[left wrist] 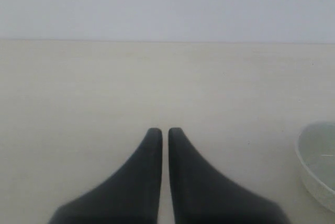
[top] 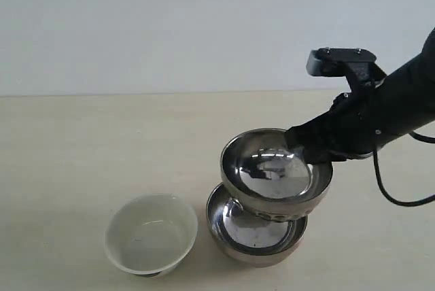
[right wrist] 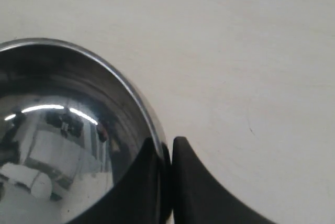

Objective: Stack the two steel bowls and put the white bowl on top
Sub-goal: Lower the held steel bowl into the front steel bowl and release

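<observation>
One steel bowl [top: 255, 236] rests on the table at the front right. A second steel bowl [top: 275, 168] hangs tilted just above it, its base over the lower bowl's hollow. My right gripper [top: 304, 147] is shut on this upper bowl's far right rim; in the right wrist view the bowl [right wrist: 63, 140] fills one side and the gripper [right wrist: 166, 148] pinches its rim, one finger inside, one outside. The white bowl [top: 151, 233] stands on the table left of the steel bowls; its edge [left wrist: 316, 166] shows in the left wrist view. My left gripper [left wrist: 165, 132] is shut on nothing, over bare table.
The pale wooden table [top: 88, 148] stretches left and back to a plain white wall. A black cable [top: 391, 192] loops from the right arm above the table's right side.
</observation>
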